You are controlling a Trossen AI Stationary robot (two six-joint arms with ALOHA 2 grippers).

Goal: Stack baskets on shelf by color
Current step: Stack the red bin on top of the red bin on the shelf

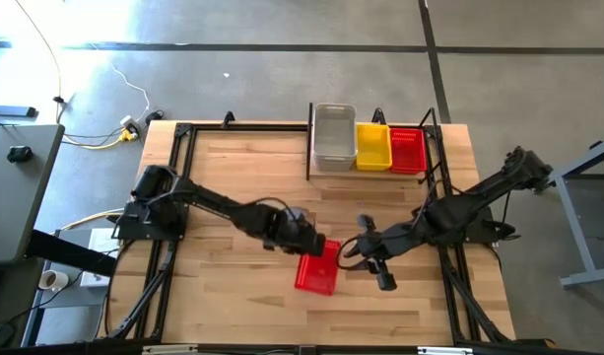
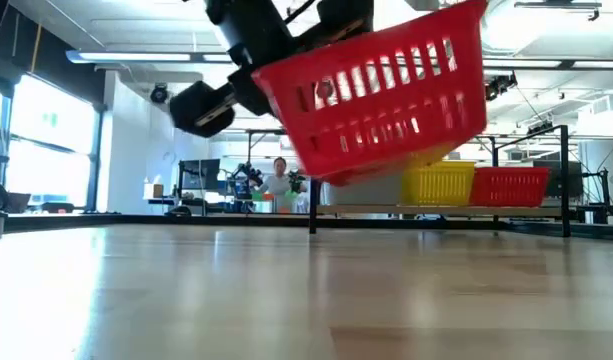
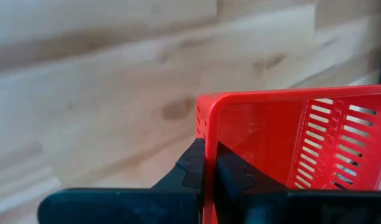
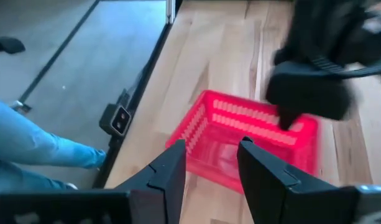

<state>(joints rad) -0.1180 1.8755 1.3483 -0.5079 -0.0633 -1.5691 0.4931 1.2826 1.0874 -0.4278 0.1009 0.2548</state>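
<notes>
My left gripper (image 1: 315, 245) is out over the middle of the table, shut on a red perforated basket (image 1: 316, 274), which the low view shows in the air and tilted (image 2: 386, 90). My right gripper (image 1: 380, 270) is open just to the right of that basket and touches nothing; its wrist view looks past the open fingers (image 4: 212, 165) at the basket (image 4: 240, 140). The black rod shelf (image 1: 309, 138) stands at the far edge. It holds a clear basket (image 1: 334, 136), a yellow one (image 1: 372, 146) and a red one (image 1: 408, 150) side by side. My left gripper pinches the red basket's long side wall at the rim, near a corner (image 3: 206, 134). One finger (image 3: 235, 173) is inside the basket and the other (image 3: 189, 169) is outside. The basket is lifted clear of the table and hangs tilted, its open top toward the gripper.
Black tubular arm-mount frames (image 1: 178, 177) run along the left and right sides of the table. Bare wood lies between the held basket and the shelf. In the low view a person (image 2: 279, 180) stands far back in the room. A person's blue-clad leg (image 4: 35, 149) shows beside the table.
</notes>
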